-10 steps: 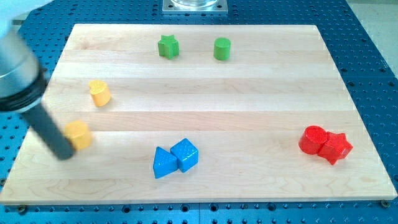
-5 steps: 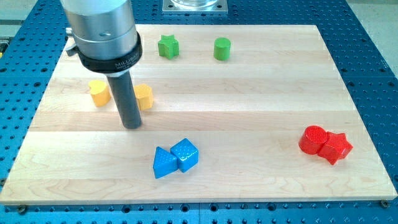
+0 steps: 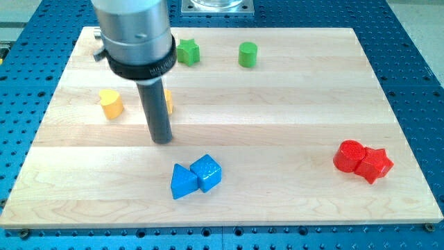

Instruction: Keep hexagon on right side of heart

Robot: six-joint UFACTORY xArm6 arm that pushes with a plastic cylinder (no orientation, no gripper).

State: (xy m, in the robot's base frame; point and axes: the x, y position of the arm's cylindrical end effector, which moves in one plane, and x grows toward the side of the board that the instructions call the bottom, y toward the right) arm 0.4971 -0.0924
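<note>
A yellow heart block [image 3: 110, 103] lies on the wooden board [image 3: 277, 118] at the view's left. A yellow hexagon block [image 3: 168, 101] lies to its right, mostly hidden behind my rod, with only its right edge showing. My tip [image 3: 161, 139] rests on the board just below the hexagon, to the right of and below the heart.
A green star [image 3: 187, 51] and a green cylinder [image 3: 248, 54] sit near the view's top. A blue triangle [image 3: 182, 182] and a blue cube [image 3: 207, 172] touch each other below my tip. A red cylinder [image 3: 349, 155] and a red star [image 3: 374, 164] touch at the right.
The hexagon went from the left edge, below the heart, to the heart's right. My rod swept from the far left to the right and now covers most of the hexagon.
</note>
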